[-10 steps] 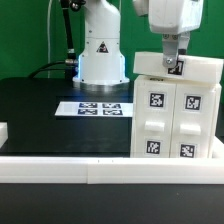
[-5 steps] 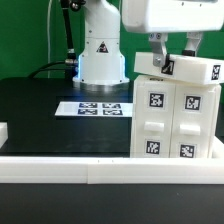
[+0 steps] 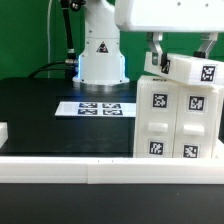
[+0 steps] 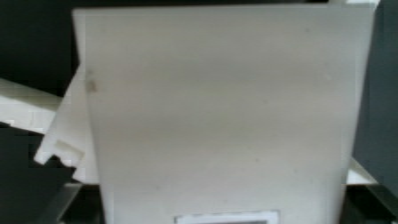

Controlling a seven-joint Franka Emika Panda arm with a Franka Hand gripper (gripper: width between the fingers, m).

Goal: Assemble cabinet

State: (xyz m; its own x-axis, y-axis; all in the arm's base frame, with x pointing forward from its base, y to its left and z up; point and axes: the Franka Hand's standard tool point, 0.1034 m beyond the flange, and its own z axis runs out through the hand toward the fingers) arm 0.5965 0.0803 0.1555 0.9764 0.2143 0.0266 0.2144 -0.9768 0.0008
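The white cabinet stands on the black table at the exterior view's right, with several square marker tags on its face. My gripper is above its top. It is shut on a white tagged top panel, which it holds tilted just above the cabinet body. In the wrist view that panel fills nearly the whole picture and my fingertips show in the bottom corners. A stepped white edge shows beside it.
The marker board lies flat at the table's middle. The white robot base with a warning sticker stands behind it. A white rail runs along the front edge. A small white piece sits at the far left.
My gripper has turned in place. The top panel is still held tilted above the cabinet, its left end higher.
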